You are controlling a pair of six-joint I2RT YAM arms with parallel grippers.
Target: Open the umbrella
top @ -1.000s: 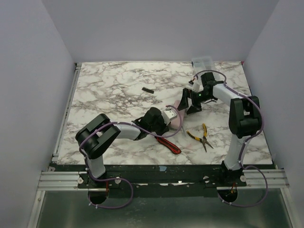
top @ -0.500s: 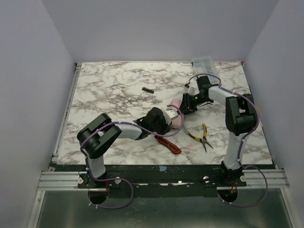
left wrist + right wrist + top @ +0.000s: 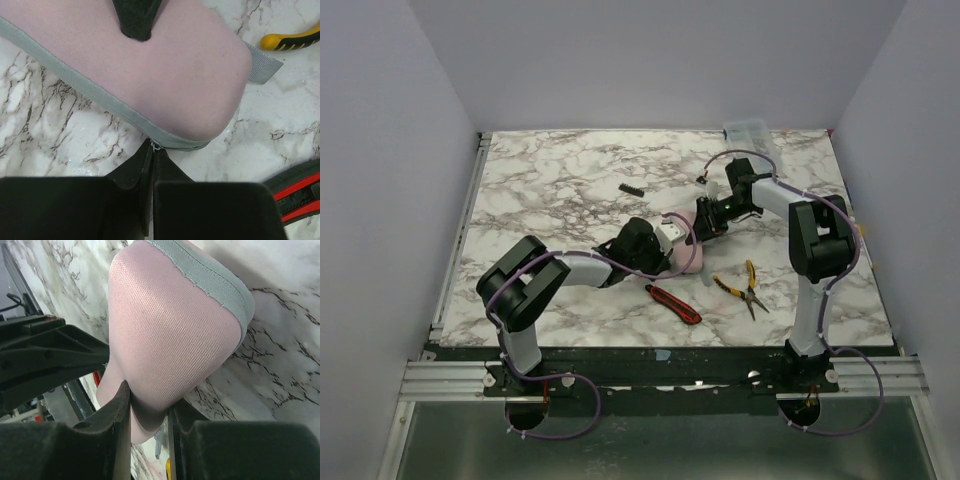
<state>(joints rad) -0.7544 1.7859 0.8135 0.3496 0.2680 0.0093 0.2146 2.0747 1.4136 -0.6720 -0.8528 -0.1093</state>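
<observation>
Pink-lavender fabric of the folded umbrella [image 3: 684,256] lies on the marble tabletop [image 3: 540,190], near its middle, between the two arms. The left gripper [image 3: 152,149] has its fingers [image 3: 210,210] pressed almost together, and they pinch the grey hem at the edge of the fabric. The right gripper [image 3: 150,407] is at the far side of the umbrella; its fingers [image 3: 114,412] stand narrow and squeeze a fold of the pink cloth. A red-and-black utility knife [image 3: 674,303] and yellow-handled pliers [image 3: 745,285] lie just beside, nearer to the arm bases.
</observation>
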